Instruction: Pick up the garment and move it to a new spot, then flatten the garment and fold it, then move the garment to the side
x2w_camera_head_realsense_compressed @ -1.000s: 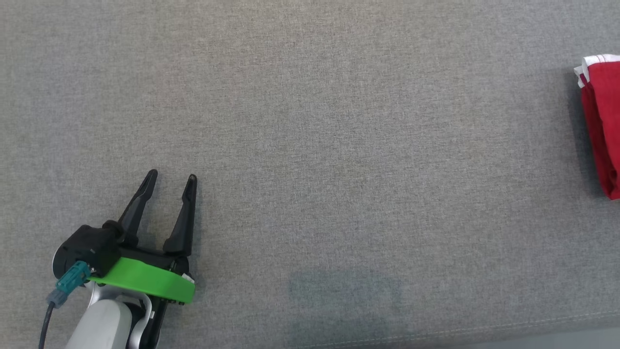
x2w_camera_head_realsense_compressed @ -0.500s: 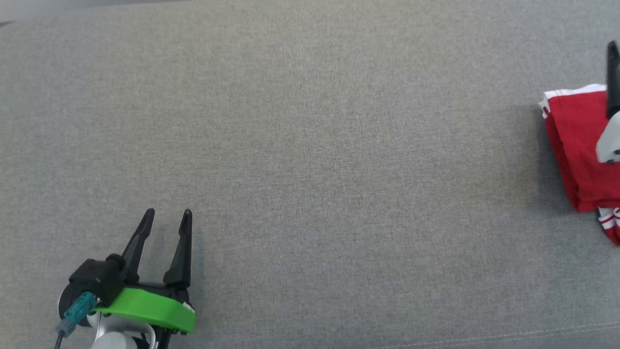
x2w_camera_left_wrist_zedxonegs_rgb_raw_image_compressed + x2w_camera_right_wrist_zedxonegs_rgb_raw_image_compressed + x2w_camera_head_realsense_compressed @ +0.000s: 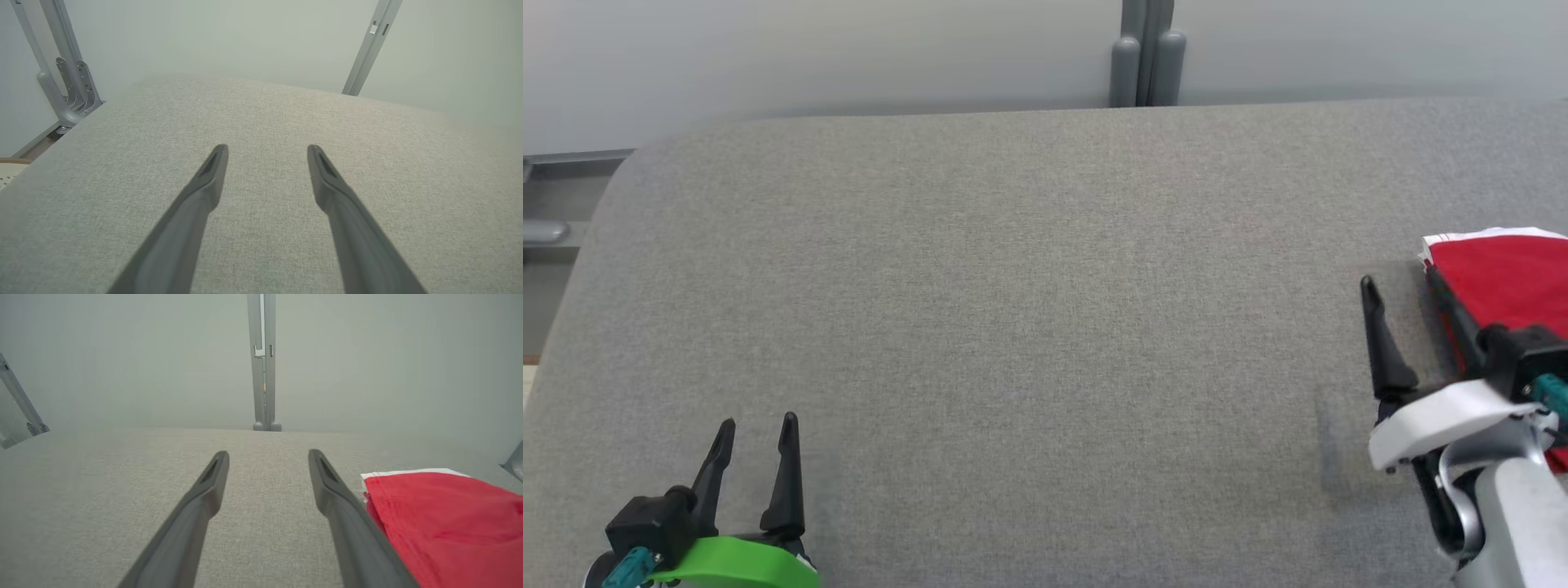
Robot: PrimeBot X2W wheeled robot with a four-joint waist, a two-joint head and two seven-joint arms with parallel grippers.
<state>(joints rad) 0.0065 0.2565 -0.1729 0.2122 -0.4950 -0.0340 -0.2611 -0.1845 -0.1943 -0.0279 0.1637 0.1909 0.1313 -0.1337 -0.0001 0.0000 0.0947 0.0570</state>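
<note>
Hovering low over the grey fabric bench (image 3: 1013, 310), both arms carry nothing. Left gripper (image 3: 758, 422) sits at the lower left of the head view with its fingers spread and pointing away from the robot. Bare fabric lies between and around them. A green collar (image 3: 739, 565) wraps its wrist, with a teal connector (image 3: 627, 566) on the outer side. In the left wrist view the two dark fingers stand well apart over plain grey cloth.

Right gripper (image 3: 267, 454) is at the right side of the bench, fingers spread wide too, pinching nothing. A white collar (image 3: 1437, 416) is on its wrist.

The garment (image 3: 1507, 278) is red with a white trim strip along its far edge. It lies folded in a flat stack at the far right of the bench, partly cut off by the head view's right border. The right gripper's outer finger runs just beside the garment's near-left edge; I cannot tell whether it touches. The inner finger is over bare bench, apart from the cloth.

A pale wall (image 3: 809, 57) runs behind the bench, with a grey post (image 3: 1147, 57) at the middle of the back edge.
</note>
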